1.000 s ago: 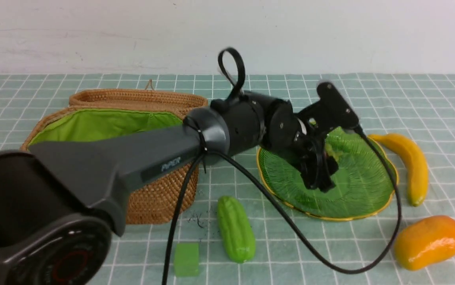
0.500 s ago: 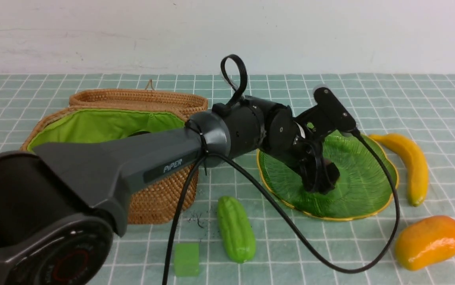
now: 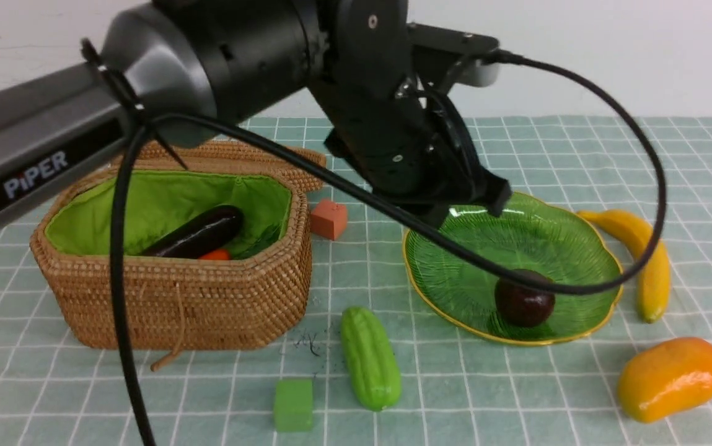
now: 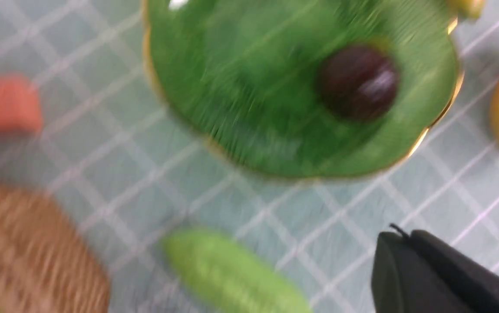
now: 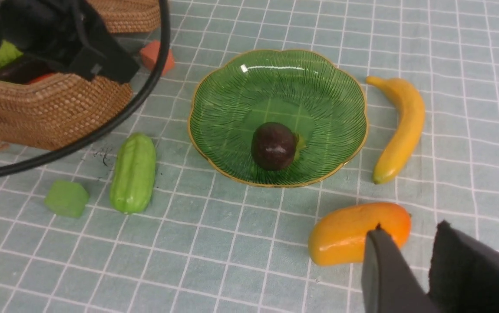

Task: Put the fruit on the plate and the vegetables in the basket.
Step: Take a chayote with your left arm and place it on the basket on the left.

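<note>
A dark purple mangosteen (image 3: 524, 301) lies on the green plate (image 3: 572, 248). High above the plate's near-left rim hangs my left gripper (image 3: 492, 193), shut and empty; the left wrist view shows its fingertips (image 4: 399, 237) pressed together. The banana (image 3: 644, 260) and the mango (image 3: 668, 378) lie on the cloth right of the plate. My right gripper (image 5: 411, 229) is open and held high, well away from the mango (image 5: 349, 237), holding nothing. The eggplant (image 3: 197, 232) and a bit of orange carrot (image 3: 214, 254) rest in the basket (image 3: 176, 297). The green gourd (image 3: 369, 356) lies on the cloth in front.
An orange cube (image 3: 329, 218) sits between basket and plate. A green cube (image 3: 293, 404) lies near the front edge beside the gourd. The left arm's black cable (image 3: 579, 288) loops across the plate. The basket's woven lid (image 3: 232, 152) lies open behind it.
My left gripper has let go of the mangosteen on the plate, risen well above it and shut. The arm no longer covers the basket's inside.
</note>
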Available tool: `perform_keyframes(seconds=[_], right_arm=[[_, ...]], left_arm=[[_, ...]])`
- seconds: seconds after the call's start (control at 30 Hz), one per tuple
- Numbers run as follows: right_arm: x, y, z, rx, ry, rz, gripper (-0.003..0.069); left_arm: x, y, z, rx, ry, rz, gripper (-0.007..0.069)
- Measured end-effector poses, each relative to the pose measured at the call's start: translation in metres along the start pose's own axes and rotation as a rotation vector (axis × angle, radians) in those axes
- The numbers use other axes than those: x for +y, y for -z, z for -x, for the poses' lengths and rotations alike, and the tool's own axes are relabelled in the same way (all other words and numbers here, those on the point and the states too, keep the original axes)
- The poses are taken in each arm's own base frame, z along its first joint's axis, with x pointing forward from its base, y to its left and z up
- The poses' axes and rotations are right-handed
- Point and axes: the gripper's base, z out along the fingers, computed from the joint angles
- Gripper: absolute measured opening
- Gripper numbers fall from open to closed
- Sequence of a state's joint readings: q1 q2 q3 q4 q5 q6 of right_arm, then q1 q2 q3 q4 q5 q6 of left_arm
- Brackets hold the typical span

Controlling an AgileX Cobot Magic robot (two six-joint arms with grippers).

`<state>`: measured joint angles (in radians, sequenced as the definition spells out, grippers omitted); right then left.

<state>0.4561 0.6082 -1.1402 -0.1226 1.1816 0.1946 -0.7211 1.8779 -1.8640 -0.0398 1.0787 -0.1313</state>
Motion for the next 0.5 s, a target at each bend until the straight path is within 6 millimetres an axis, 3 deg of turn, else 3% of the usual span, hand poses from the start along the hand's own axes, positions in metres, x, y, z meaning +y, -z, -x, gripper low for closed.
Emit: perform_keyframes(seconds=[0.2,0.37,0.47,0.5], right_arm=[[0.004,0.003,-0.008,0.068,0.023,0.047,0.0176],[0.007,0.018,-0.017,0.042,0.035,0.118,0.0178],[0.006,0.031,-0.023,-0.002,0.039,0.140,0.0178],[0.004,0.038,-0.027,-0.028,0.047,0.146,0.0178]], left_arm=[[-0.004,-0.018,-0.029,0.193,-0.002,0.121,-0.0013],[-0.029,-0.041,-0.054,0.230,-0.033,0.196,-0.0013],[-0.035,-0.055,-0.062,0.258,0.004,0.211,0.0022],[-0.034,-0.063,-0.063,0.268,0.036,0.224,0.0071]])
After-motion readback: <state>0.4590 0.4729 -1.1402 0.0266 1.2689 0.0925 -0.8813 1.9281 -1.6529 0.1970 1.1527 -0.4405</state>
